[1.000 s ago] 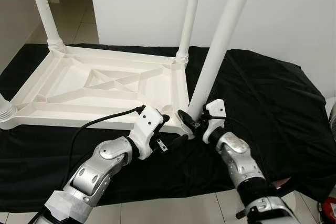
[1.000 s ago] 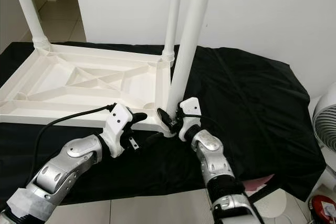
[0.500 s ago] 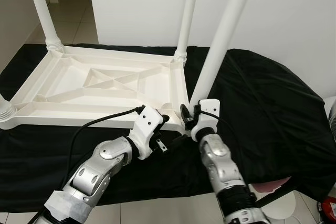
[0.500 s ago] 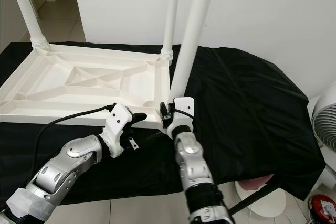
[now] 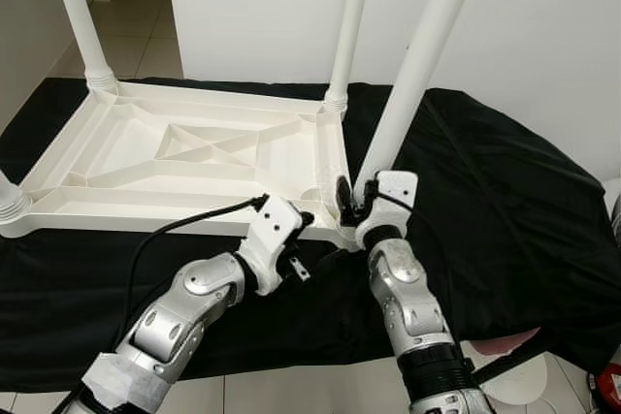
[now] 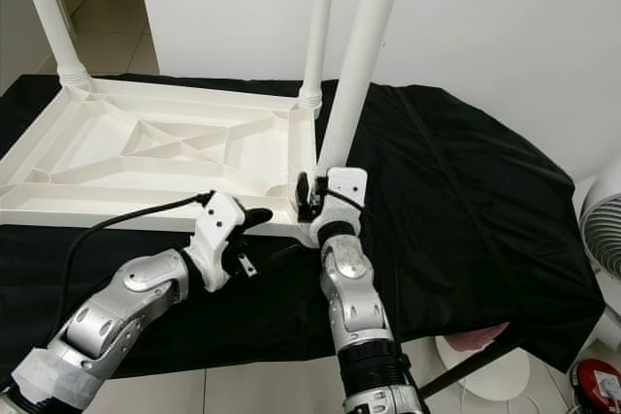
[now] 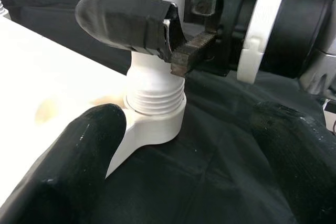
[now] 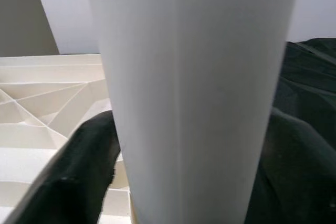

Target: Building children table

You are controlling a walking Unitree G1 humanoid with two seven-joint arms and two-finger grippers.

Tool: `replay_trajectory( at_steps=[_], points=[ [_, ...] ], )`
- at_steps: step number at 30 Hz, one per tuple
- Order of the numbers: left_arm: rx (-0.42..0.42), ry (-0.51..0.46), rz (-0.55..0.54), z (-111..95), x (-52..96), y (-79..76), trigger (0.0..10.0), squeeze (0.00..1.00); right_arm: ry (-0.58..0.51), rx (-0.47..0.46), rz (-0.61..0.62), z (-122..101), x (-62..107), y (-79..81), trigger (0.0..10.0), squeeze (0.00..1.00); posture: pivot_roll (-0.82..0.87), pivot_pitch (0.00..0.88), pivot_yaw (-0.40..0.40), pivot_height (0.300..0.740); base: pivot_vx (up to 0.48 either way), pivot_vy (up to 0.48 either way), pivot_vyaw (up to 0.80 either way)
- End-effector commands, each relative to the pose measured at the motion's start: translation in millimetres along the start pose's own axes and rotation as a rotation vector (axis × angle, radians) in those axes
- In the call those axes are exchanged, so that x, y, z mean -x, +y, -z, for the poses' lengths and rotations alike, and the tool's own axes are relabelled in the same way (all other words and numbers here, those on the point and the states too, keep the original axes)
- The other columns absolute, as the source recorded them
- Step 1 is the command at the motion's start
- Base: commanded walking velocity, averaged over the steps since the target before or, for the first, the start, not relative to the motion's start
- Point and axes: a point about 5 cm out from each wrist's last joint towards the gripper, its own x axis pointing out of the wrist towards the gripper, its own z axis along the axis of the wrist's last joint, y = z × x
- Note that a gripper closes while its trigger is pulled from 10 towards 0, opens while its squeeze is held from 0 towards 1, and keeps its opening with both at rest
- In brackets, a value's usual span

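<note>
The white plastic table [image 5: 126, 157] lies upside down on a black cloth [image 5: 505, 201]. Its near right leg [image 5: 412, 75] rises, leaning right, from the threaded corner socket [image 7: 155, 106]. My right gripper [image 5: 361, 199] is open around this leg just above the socket. In the right wrist view the leg [image 8: 194, 93] stands between the two black fingers [image 8: 79, 177]. My left gripper [image 5: 320, 238] is open at the same corner. Its fingers [image 7: 79, 156] stand wide apart on either side of the socket, one against the table's edge.
Two more legs stand upright at the far corners [image 5: 82, 16] [image 5: 347, 26], and a leg base [image 5: 8, 203] shows at the near left. A white wall [image 5: 272, 7] is close behind. A white fan [image 6: 606, 230] stands at the right, and tiled floor lies below the cloth.
My right forearm has swung left to stand straight under the leg, and its gripper has turned around the leg's base and sits slightly higher. The left arm has not moved.
</note>
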Motion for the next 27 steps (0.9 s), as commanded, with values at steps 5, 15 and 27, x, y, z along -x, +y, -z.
replay_trajectory(
  at_steps=[5, 15, 27],
  points=[
    [0.008, -0.004, 0.084, -1.0, -0.9, -7.8, 10.0, 0.0, 0.018, 0.056, -0.102, 2.9, 9.0, -19.0, 10.0, 1.0, 0.06, 0.033, -0.087, 0.74, 0.0, 0.0, 0.0],
    [0.004, -0.002, 0.086, -1.2, -1.0, -6.7, 10.0, 0.0, 0.08, 0.156, -0.378, 5.3, 7.2, -38.5, 10.0, 0.0, 0.06, 0.026, -0.078, 0.74, 0.0, 0.0, 0.0],
    [-0.007, -0.002, 0.085, -3.1, -1.6, -3.2, 10.0, 0.0, 0.143, 0.175, -0.628, 14.7, -9.5, -25.5, 10.0, 0.0, 0.07, 0.012, -0.072, 0.74, 0.0, 0.0, 0.0]
  ],
)
